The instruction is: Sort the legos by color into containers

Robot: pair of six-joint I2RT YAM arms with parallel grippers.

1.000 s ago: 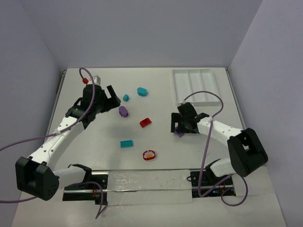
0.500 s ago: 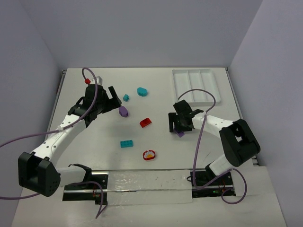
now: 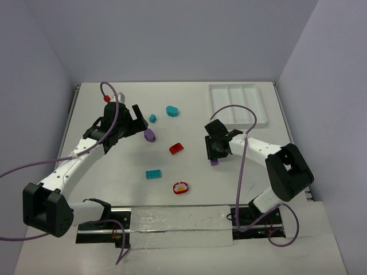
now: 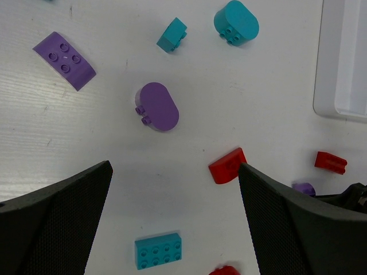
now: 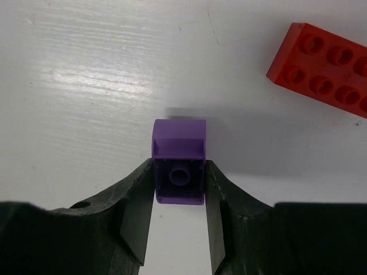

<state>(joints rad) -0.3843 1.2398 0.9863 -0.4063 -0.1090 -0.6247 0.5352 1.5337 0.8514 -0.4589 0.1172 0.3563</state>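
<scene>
While the right gripper [image 5: 179, 176] clamps a purple lego [image 5: 179, 143], the tray compartments [image 3: 236, 106] lie bare.

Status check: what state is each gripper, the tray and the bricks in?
right gripper, shut on the small purple brick.
left gripper, open, holding nothing.
tray, no bricks seen in its compartments.
purple oval brick, loose on the table.
teal flat brick, loose on the table.
red flat brick, loose beside the right gripper.

Red brick [image 5: 327, 63] lies near right pincer [image 5: 179, 175].
</scene>
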